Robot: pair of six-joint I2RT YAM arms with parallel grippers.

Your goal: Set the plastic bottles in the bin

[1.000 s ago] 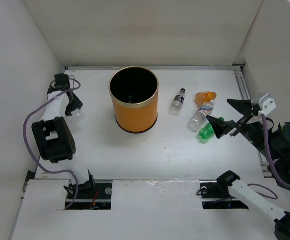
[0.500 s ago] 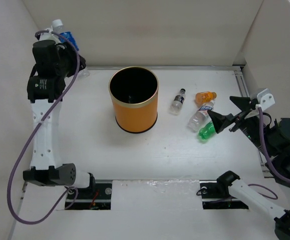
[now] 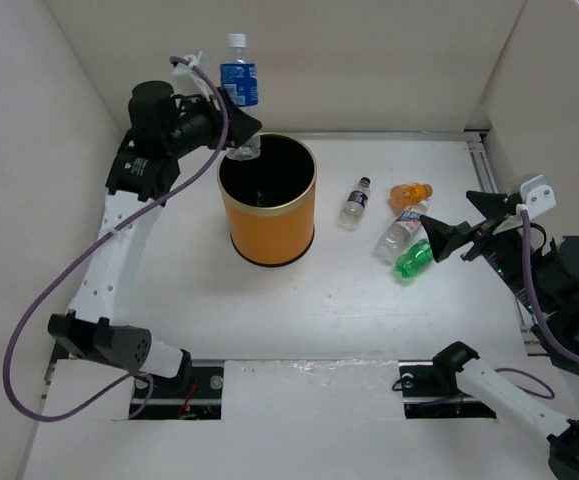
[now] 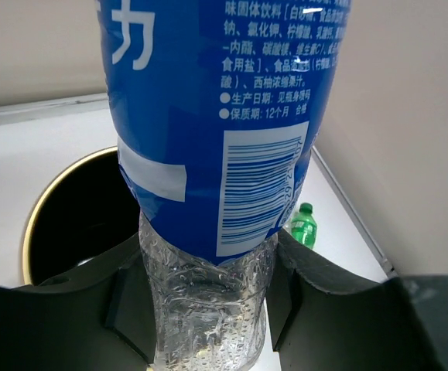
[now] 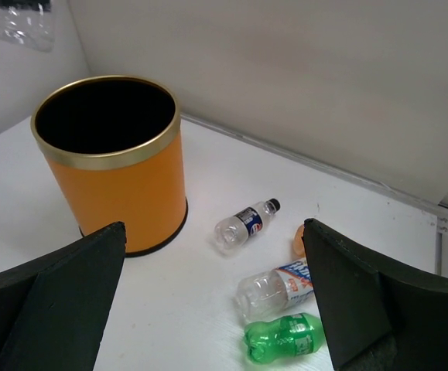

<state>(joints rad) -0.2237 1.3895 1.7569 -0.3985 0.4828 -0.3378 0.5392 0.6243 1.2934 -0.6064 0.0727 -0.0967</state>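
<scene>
Over far rim of orange bin: blue-label bottle, clamped in left gripper; right gripper agape, empty. Risk: off-centre release glances off rim.

The left gripper has lifted the blue-label bottle off the worktop and swung it across. The bin, once far to its right, now sits just below it.

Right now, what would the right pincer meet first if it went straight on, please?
Hard to tell; the green bottle lies nearest before the open right pincer, but depth is unclear, so I can't say whether it would meet that one, the white-blue labelled bottle or neither.
</scene>
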